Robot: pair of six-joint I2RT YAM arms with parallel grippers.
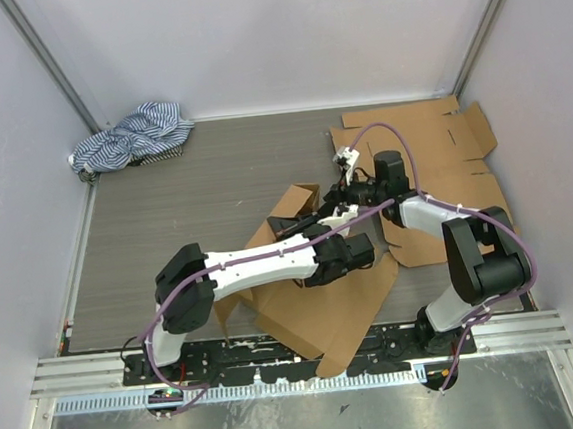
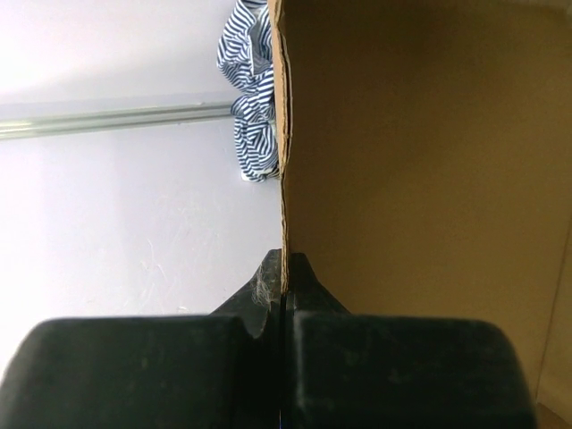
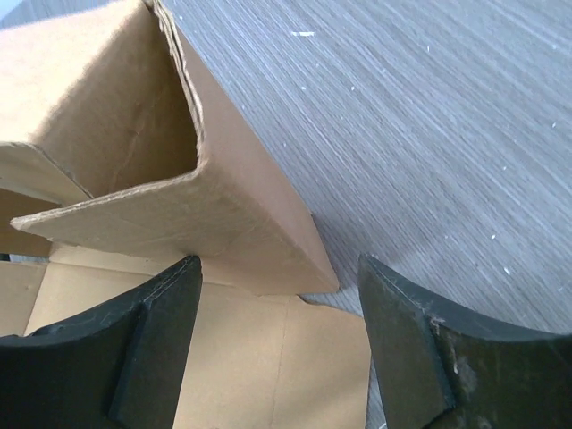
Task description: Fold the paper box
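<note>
While the left pincer [image 2: 284, 290] pinches one thin wall edge of the paper box [image 1: 336, 316], half raised at the middle of the grained grey counter [image 1: 195, 202], the right pincer [image 3: 279, 277] hangs spread over a folded corner. Risk, I judge: the corrugated brown card, matt and frayed at its cut edge, could slip from so narrow a bite or crease off its score line

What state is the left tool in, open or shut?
Shut on the box. In the left wrist view the left tool pinches a wall's edge, no gap showing.
</note>
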